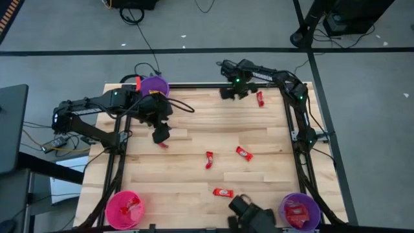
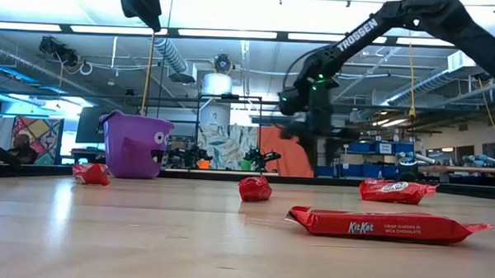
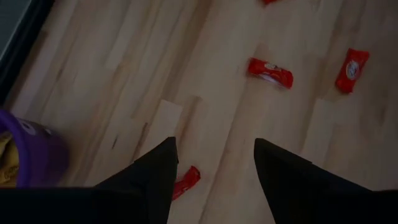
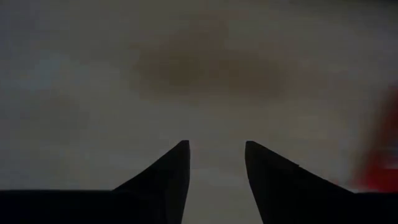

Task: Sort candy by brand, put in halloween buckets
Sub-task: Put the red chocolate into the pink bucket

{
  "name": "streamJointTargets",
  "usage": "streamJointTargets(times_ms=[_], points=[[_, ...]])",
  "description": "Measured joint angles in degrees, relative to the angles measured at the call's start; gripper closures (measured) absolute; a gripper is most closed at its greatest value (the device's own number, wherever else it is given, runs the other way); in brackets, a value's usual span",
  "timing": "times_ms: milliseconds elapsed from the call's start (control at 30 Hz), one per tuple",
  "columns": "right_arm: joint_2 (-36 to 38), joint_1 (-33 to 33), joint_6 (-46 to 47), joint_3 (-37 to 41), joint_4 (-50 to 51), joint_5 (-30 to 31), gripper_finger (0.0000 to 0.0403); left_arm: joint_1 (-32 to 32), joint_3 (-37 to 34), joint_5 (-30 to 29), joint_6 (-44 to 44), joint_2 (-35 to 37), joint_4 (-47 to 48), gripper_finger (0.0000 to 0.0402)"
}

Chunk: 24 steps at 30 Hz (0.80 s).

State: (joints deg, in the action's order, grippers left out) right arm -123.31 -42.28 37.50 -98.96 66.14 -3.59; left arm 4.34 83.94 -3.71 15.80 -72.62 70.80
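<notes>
Left gripper (image 1: 162, 134) hanging above the light wooden slatted table (image 1: 194, 188) at about ten o'clock, fingers (image 3: 158, 171) spread apart and holding nothing. Directly beneath, just by one fingertip, a small red wrapped candy (image 3: 185, 182) lying flat on the boards. Right gripper (image 1: 228, 92) poised at the table's twelve o'clock edge, fingers parted with an empty gap between them, nothing held.

Purple round plastic halloween bucket with a face (image 2: 133, 144) standing upright at the eleven o'clock corner, beside the left arm's wrist in the high view. Hot pink round plastic bucket (image 1: 124, 208) at seven o'clock, with red wrappers inside. Second purple round bucket (image 1: 299, 211) at five o'clock, likewise holding red wrappers.

Loose red candy scattered over the boards: one bar (image 1: 260, 98) at one o'clock, near the right gripper; one (image 1: 209, 159) near the centre; another (image 1: 244, 153) just toward three o'clock from it; a long red KitKat bar (image 2: 389, 225) at six o'clock, lying flat, apart from both near buckets.
</notes>
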Motion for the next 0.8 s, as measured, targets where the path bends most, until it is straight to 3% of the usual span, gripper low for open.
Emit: streamJointTargets(times_ms=[100, 167, 433, 700, 800], points=[[0.00, -3.38, 5.90, -0.04, 3.45, 7.74, 0.0238, 0.22, 0.00, 0.47, -2.03, 0.00, 0.95, 0.0186], [0.00, -5.55, 10.38, -0.03, 5.99, 9.80, 0.0238, 0.22, 0.00, 0.47, -3.35, 0.00, 1.53, 0.0186], [0.00, -10.50, 20.08, 0.79, 6.80, 8.52, 0.0238, 0.22, 0.00, -0.35, -6.39, 0.00, 2.94, 0.0186], [0.00, -11.53, 19.73, 0.81, 4.29, 13.20, 0.0243, 0.24, 0.00, -2.28, -6.16, 0.00, 2.89, 0.0186], [-0.07, -11.59, 19.32, 0.11, 3.09, 9.15, 0.0250, 0.22, 0.00, -2.92, -5.03, 0.00, 2.89, 0.0186]])
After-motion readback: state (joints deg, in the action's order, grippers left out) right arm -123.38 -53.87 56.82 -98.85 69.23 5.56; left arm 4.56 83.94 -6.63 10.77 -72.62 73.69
